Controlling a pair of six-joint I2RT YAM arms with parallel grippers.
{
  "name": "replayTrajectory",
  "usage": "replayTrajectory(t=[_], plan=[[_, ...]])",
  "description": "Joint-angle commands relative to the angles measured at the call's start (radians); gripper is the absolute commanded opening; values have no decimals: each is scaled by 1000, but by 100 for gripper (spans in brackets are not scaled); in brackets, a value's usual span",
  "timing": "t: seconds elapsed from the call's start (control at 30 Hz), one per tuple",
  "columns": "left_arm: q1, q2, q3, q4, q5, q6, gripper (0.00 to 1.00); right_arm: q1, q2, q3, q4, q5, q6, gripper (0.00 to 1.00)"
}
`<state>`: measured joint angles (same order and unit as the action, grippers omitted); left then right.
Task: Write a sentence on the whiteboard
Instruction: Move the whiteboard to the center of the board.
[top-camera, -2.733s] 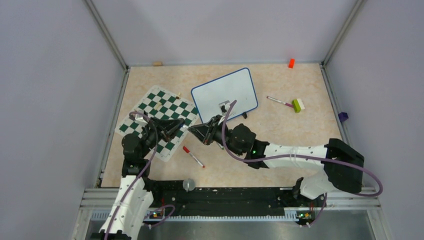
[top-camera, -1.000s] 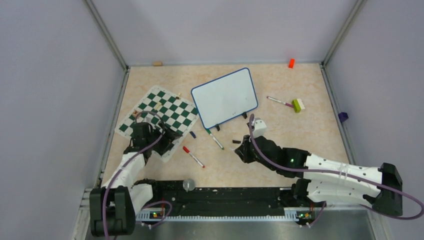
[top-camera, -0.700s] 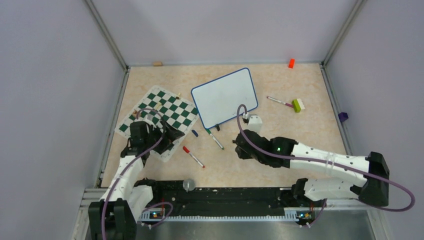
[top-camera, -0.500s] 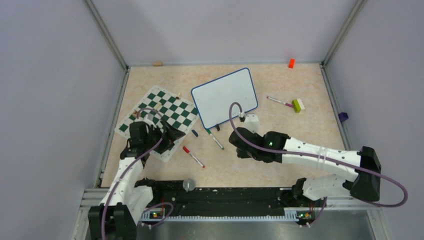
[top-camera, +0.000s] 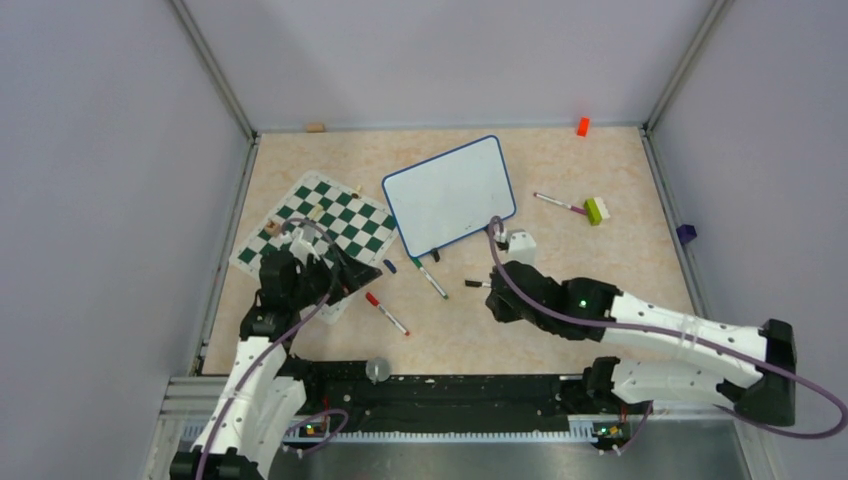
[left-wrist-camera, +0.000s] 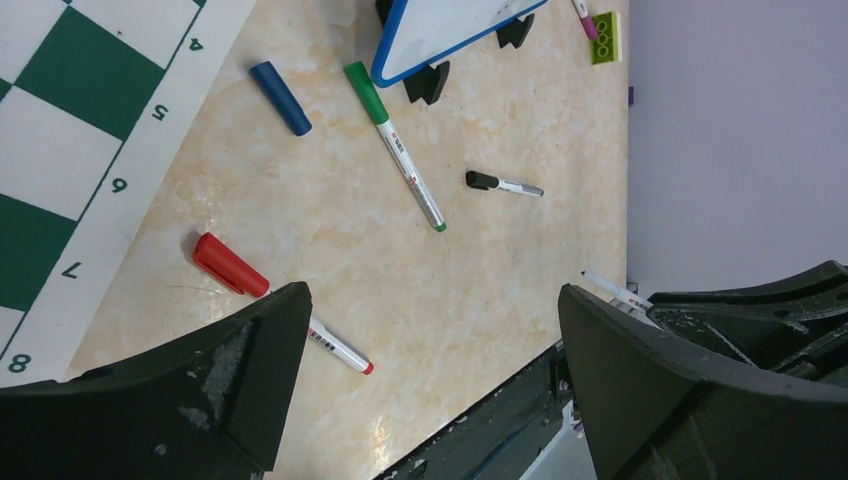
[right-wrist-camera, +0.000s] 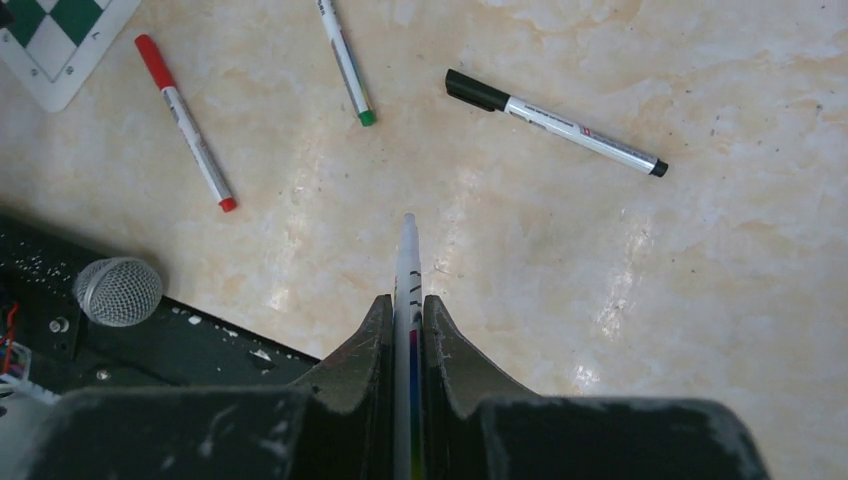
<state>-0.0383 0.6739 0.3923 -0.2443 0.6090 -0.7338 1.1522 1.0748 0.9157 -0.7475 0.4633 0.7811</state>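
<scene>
The whiteboard (top-camera: 450, 195) stands tilted at the back centre, with a blue frame and a plain white face. Its near corner (left-wrist-camera: 440, 30) shows in the left wrist view. No sentence is visible on it. My right gripper (top-camera: 497, 306) hangs low over the table in front of the board, shut on an uncapped white marker (right-wrist-camera: 407, 260) that points forward between the fingers. My left gripper (top-camera: 340, 272) is open and empty (left-wrist-camera: 430, 295), at the chess mat's near corner. A blue cap (left-wrist-camera: 280, 97) lies loose beside the mat.
A green marker (top-camera: 430, 277), a black marker (right-wrist-camera: 555, 122) and a red marker (right-wrist-camera: 185, 120) lie between the arms. The checkered chess mat (top-camera: 325, 225) is at left. A pink marker (top-camera: 560, 204) and a green-white brick (top-camera: 596, 210) lie at right. A mesh ball (right-wrist-camera: 118, 290) sits on the base rail.
The two grippers, which met by the board's near corner, have parted. The left gripper opened wide and came down. The right arm swung left, then back right, still holding the marker.
</scene>
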Motion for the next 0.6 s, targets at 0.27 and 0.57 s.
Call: replayTrajectory(t=[0.27, 0.57], plan=[[-92, 23, -46, 112, -62, 76, 99, -58, -398, -325, 324, 127, -78, 0], [-168, 24, -80, 309, -120, 106, 99, -60, -324, -318, 390, 181, -180, 0]])
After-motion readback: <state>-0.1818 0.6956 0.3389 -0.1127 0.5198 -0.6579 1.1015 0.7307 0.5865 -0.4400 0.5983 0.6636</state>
